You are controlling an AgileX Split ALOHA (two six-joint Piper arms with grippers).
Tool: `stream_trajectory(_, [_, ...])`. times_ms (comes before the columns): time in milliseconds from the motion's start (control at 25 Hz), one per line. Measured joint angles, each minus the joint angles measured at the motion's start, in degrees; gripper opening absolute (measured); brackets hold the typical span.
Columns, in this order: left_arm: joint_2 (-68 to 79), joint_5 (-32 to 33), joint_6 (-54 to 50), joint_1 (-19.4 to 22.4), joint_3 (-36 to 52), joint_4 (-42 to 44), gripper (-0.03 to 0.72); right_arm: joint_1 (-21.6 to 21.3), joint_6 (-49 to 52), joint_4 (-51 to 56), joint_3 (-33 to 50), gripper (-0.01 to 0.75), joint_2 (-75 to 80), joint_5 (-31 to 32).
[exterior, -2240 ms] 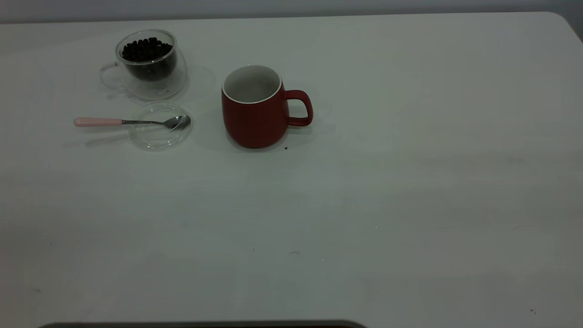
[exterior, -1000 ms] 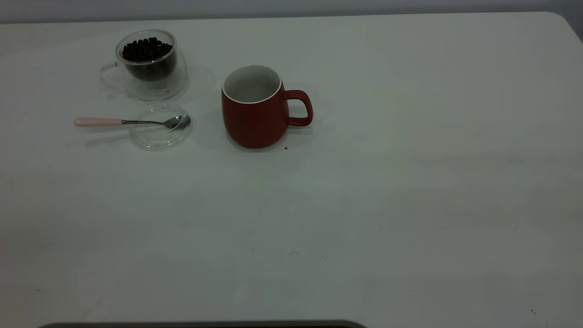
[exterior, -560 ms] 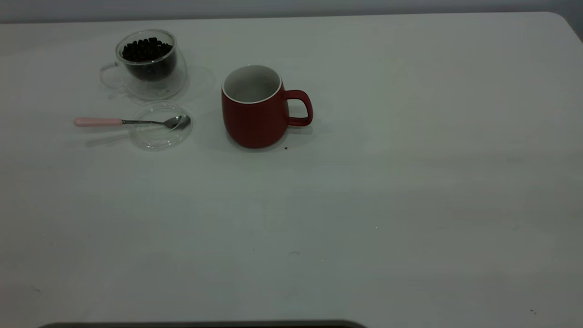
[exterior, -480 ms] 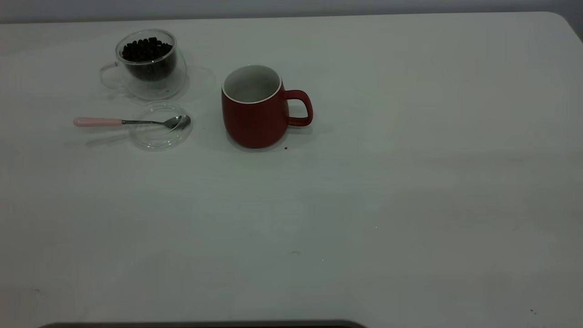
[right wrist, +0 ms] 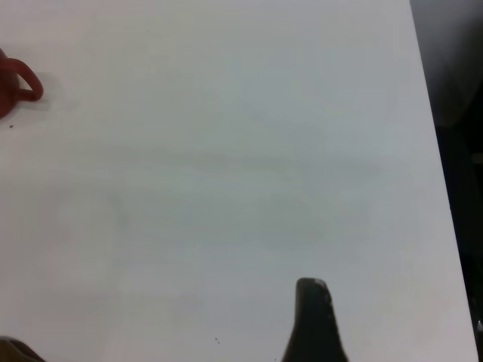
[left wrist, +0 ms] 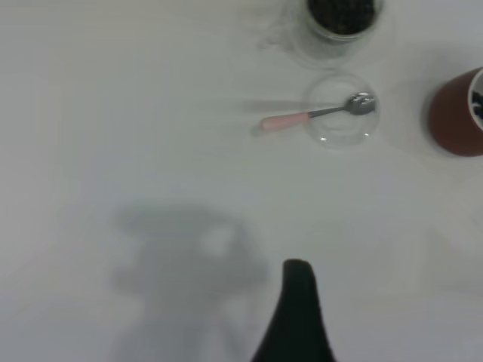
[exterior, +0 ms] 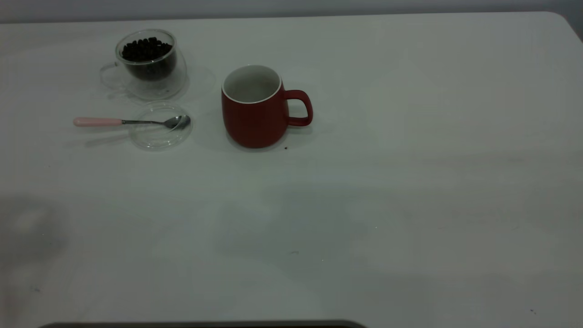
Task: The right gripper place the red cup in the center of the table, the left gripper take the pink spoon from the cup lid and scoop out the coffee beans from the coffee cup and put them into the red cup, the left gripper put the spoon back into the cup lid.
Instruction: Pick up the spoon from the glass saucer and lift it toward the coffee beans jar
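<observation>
Two cups on table (exterior: 410, 136): red cup (exterior: 253, 109) – matte dark red, white inside and rim, loop handle pointing right, coffee beans inside – near centre. Coffee cup (exterior: 148, 64), clear glass, far left, holds coffee beans (exterior: 145, 49). Pink spoon (exterior: 130, 121) rests bowl on cup lid (exterior: 160, 132), handle pointing left. Left gripper (left wrist: 296, 317), right gripper (right wrist: 313, 320) – one fingertip each visible above bare table, opening cannot tell.
</observation>
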Motion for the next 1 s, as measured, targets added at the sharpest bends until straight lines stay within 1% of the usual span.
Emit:
stream_trajectory(160, [7.2,0.6,2.6,3.6,-2.7,-4.8,0.710,0.0,0.0,0.0,0.0,0.590,0.0,0.0])
stream_trajectory(280, [12.1,0.9,8.3,8.1,-3.3,-10.9,0.710,0.0,0.0,0.0,0.0,0.590,0.0,0.1])
stream_trajectory(360, [15.4,1.4,13.2,11.6,-3.5,-16.2,0.710,0.0,0.0,0.0,0.0,0.590,0.0,0.1])
stream_trajectory(560, [24.7,3.0,31.9,20.6,-3.5,-30.0,0.710,0.0,0.0,0.0,0.0,0.590,0.0,0.1])
stream_trajectory(680, [30.2,3.3,40.1,24.4,-3.6,-36.2,0.710,0.0,0.0,0.0,0.0,0.590,0.0,0.1])
stream_trajectory(840, [37.7,2.7,44.9,27.3,-3.6,-39.0,0.710,0.0,0.0,0.0,0.0,0.590,0.0,0.1])
stream_trajectory(1000, [45.4,2.0,51.4,28.9,-3.6,-42.0,0.710,0.0,0.0,0.0,0.0,0.590,0.0,0.1])
